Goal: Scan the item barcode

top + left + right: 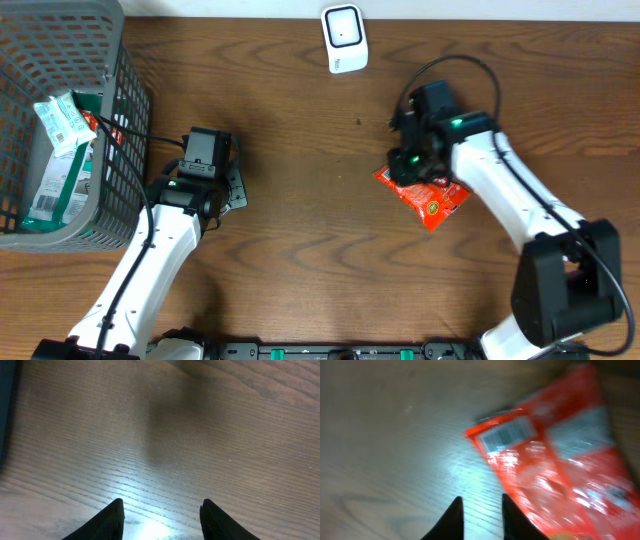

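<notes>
A red snack packet [432,201] lies flat on the wooden table right of centre. In the right wrist view the packet [560,465] shows a white barcode label [506,434] facing up near its top corner. My right gripper [405,166] hangs over the packet's left end. Its jaws [481,501] stand a narrow gap apart with only bare wood between them, the packet just to their right. The white scanner [344,38] stands at the table's far edge. My left gripper [232,188] [161,505] is open over bare wood, holding nothing.
A grey mesh basket [120,60] at the far left holds green-and-white packets [60,130]. The left arm rests close beside the basket's right wall. Bare table lies between the two arms.
</notes>
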{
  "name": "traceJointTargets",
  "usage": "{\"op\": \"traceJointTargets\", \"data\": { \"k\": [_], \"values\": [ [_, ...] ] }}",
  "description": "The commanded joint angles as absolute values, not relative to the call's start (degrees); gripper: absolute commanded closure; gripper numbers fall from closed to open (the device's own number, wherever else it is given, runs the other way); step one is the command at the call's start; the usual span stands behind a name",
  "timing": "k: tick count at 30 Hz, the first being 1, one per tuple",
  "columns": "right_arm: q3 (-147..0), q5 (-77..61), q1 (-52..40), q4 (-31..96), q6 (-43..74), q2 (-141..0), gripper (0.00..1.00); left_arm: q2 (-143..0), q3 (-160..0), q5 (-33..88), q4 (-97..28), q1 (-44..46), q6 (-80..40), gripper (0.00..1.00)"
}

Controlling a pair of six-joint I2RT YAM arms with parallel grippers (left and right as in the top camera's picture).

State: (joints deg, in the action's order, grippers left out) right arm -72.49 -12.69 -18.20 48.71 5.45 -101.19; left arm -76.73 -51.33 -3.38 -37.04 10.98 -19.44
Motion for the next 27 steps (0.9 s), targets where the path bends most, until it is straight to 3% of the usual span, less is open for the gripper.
{"op": "traceJointTargets", "data": {
  "k": [1, 6, 15, 27],
  "values": [
    [-69.38, -15.92, -22.52, 44.99, 3.99, -103.63, 0.85, -77.17, -50.78, -4.05, -37.04, 10.79, -19.38, 0.5],
    [-67.96, -11.57, -27.38, 38.54, 4.23, -106.45, 0.86, -77.17, -50.78, -4.05, -37.04, 10.79, -19.38, 0.5],
    [-67.94, 11.66, -30.48, 35.64, 7.25, -109.38, 0.86, -77.17, -50.78, -4.08, -37.04, 10.79, -19.35, 0.5],
    [-67.92, 13.04, -25.08, 30.81, 7.25, -109.54, 0.75, -77.17, -50.78, -4.08, -37.08, 10.79, -19.35, 0.49]
  ]
}}
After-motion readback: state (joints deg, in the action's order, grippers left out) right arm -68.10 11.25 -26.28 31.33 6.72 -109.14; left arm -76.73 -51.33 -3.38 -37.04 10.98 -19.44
